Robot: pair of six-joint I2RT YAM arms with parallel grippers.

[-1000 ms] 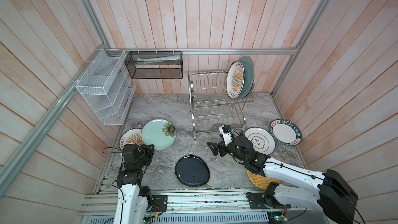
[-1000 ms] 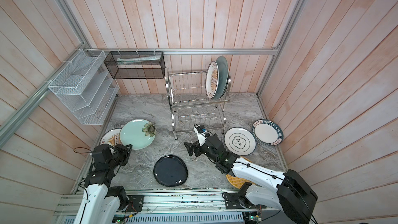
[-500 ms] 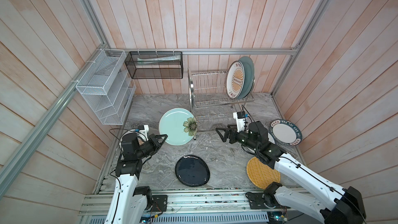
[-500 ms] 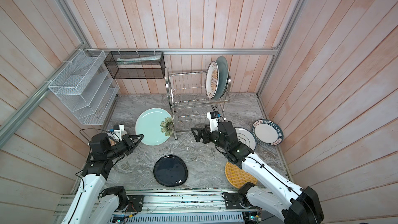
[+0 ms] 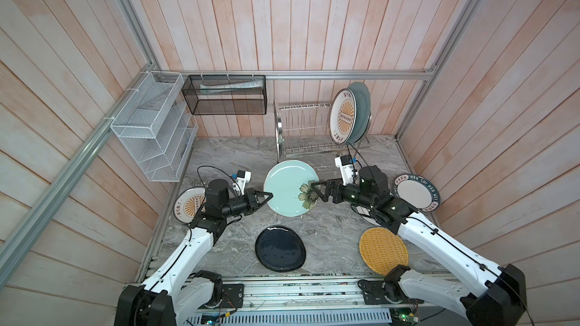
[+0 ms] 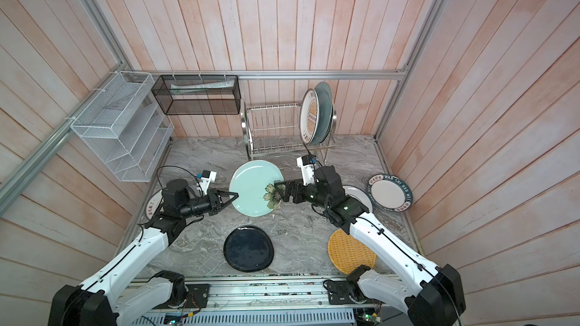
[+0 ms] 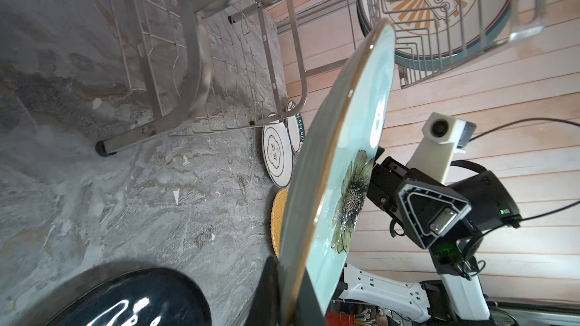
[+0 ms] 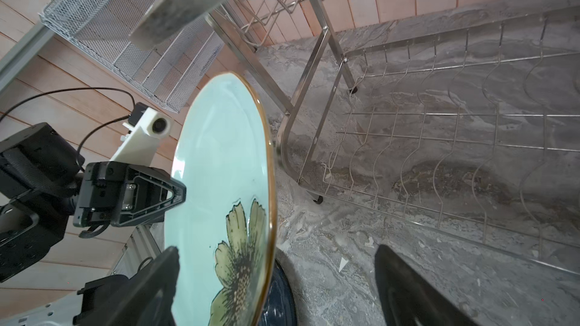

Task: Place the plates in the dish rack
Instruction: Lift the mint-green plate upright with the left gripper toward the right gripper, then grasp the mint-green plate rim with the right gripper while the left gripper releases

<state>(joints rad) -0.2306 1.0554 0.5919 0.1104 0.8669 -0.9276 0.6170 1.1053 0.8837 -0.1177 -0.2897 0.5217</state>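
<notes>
**Green plate in the air by the rack, pinched left, straddled right**

Pale green plate: round, glossy glaze, thin brown rim, flower printed near one edge. It is off the table, tilted near upright, just in front of the rack's lower tier. Left gripper is clamped on the plain side of its rim. Right gripper has its jaws spread wide with the flowered rim between them. Can't tell if either finger touches.

Rack: shiny steel wire, two tiers, arched side frames, wavy slot wires below. Two plates stand on edge at the right end of the upper tier: sunburst plate in front, grey-blue plate just behind.

Table: flat, grey veined marble look, a few pale flecks. On it:
- second sunburst plate, left, partly under the left arm
- navy plate, glossy, front middle
- woven plate, yellow, basket-weave texture, front right
- lettered plate, white with a dark lettered band, by the right wall
- white plate, mostly hidden under the right arm

Walls: pink-washed wood planks on three sides, edged with aluminium rails. White mesh organiser is on the left wall. Black mesh basket hangs from the back rail.
</notes>
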